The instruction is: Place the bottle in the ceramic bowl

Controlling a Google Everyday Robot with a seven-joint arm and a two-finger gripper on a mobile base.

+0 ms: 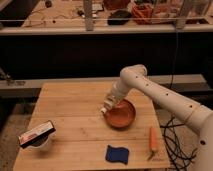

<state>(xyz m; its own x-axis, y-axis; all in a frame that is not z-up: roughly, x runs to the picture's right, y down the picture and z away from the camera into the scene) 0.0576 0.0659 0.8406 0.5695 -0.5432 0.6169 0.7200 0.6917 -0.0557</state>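
The glossy orange-brown ceramic bowl [122, 115] sits on the wooden table [75, 115], right of the middle. My gripper [109, 105] hangs at the end of the white arm [150, 90], just over the bowl's left rim. It is shut on the small pale bottle [105, 109], which points down and left at the rim's outer edge. The bottle is above the rim and does not lie inside the bowl.
A white cup [40, 142] with a dark block on it stands at the front left. A blue sponge [118, 154] lies at the front. An orange carrot-like stick [153, 138] lies at the right. Black cables [175, 140] hang off the right edge.
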